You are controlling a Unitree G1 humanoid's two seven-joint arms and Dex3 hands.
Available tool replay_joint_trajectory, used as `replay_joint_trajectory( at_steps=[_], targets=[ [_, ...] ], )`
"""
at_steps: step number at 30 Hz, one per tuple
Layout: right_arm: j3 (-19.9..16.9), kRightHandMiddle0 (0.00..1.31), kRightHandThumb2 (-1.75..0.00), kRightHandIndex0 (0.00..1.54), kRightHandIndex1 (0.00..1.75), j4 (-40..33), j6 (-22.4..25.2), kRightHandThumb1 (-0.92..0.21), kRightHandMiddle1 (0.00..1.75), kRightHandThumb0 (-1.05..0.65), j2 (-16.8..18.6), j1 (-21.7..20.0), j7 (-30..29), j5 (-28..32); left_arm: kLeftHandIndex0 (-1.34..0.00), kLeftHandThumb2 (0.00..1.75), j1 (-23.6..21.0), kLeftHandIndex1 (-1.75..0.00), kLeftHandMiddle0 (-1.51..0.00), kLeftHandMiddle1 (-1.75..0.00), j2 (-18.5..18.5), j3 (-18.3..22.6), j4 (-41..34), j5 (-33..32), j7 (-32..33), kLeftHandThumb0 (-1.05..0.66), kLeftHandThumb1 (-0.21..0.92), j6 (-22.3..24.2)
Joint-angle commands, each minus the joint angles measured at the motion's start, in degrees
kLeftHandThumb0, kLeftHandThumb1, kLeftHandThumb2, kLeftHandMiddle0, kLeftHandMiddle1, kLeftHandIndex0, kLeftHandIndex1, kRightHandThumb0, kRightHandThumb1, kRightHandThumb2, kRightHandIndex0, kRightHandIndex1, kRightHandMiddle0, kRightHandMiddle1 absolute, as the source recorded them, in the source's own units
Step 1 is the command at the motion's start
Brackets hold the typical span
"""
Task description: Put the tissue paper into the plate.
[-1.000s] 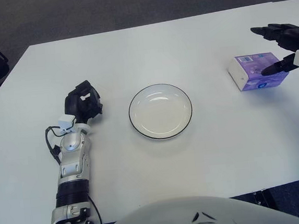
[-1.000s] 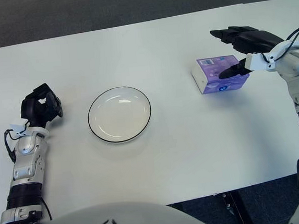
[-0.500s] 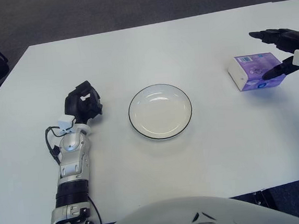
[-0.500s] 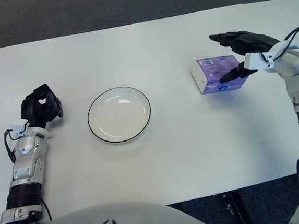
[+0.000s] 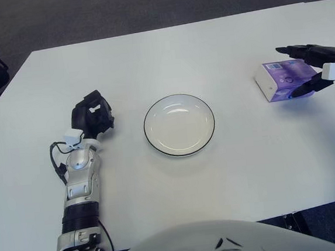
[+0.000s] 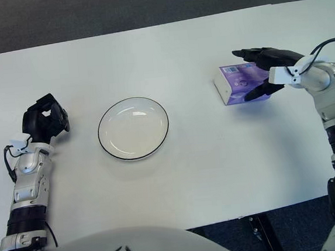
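Left eye view: plate [image 5: 180, 125] empty at table [image 5: 207, 45] centre; tissue paper [image 5: 284, 80] lay well right, not yet lifted. Left hand [image 5: 92, 114] parked, fingers curled on nothing.

Right eye view: right hand [image 6: 265, 70] bracketed the pack, fingers spread, grasp unclosed; lift and transfer remained.

1. The plate [image 6: 133, 128] sits on the white table [image 6: 178, 177].
2. The tissue pack [image 6: 238, 83] lies right of the plate, well apart.
3. The right hand [image 6: 263, 70] straddles the pack, fingers spread.
4. The left hand [image 6: 43, 118] rests left of the plate, fingers curled.
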Motion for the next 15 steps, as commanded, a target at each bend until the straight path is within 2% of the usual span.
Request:
replay_joint_trajectory(
  at_steps=[1, 8, 15],
  targets=[
    [1.5, 0.0, -0.1, 0.0, 0.0, 3.4, -2.2, -0.81, 0.0, -0.92, 2.1, -1.8, -1.3, 0.8, -1.0, 0.94, 9.4, -1.75, -1.33, -1.75, -5.8, -1.3, 5.5, 0.0, 1.0, -0.44, 0.72, 0.6],
    [3.8, 0.0, -0.12, 0.0, 0.0, 9.8, -6.2, -0.87, 0.0, -0.98, 3.8, -4.5, -2.7, -0.2, -1.01, 0.94, 9.5, -1.75, -1.34, -1.75, -6.0, -1.2, 5.5, -0.7, 0.6, -0.44, 0.73, 0.4],
    [7.9, 0.0, -0.12, 0.0, 0.0, 22.6, -10.9, -0.92, 0.0, -1.04, 6.6, -10.2, -7.2, -3.6, -1.01, 0.94, 9.8, -1.75, -1.34, -1.75, -6.0, -1.1, 5.3, -0.8, 0.4, -0.44, 0.73, 0.1]
  ],
)
